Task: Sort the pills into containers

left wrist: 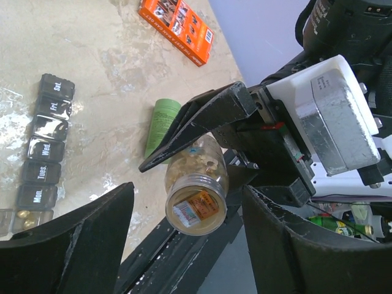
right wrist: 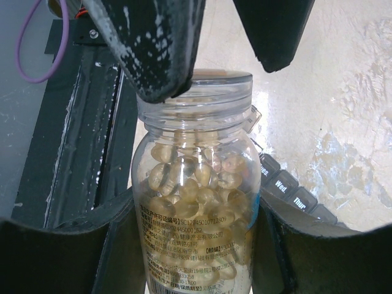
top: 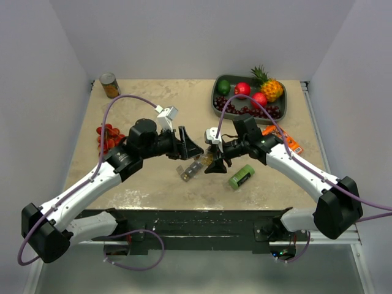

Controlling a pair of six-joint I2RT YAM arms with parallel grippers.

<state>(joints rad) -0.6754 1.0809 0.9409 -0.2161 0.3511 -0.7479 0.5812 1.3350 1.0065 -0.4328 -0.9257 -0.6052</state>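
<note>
A clear bottle [right wrist: 196,202] full of yellowish pills [right wrist: 202,184] is gripped round its body by my right gripper [right wrist: 193,208], held tilted above the table. Its capped end [left wrist: 197,208] points at my left gripper [left wrist: 187,190], which is open with one finger on each side of the cap. In the top view the left gripper [top: 193,147] and right gripper [top: 214,162] meet at the bottle [top: 207,160]. The grey pill organizer [left wrist: 43,147] lies below them [top: 190,171]; its end compartment holds a couple of pills [left wrist: 24,215].
A green canister [top: 241,176] lies right of the organizer and an orange box [top: 282,138] beyond it. A dark fruit tray [top: 220,107] is at the back right, a can [top: 110,85] at the back left and red tomatoes [top: 107,136] on the left.
</note>
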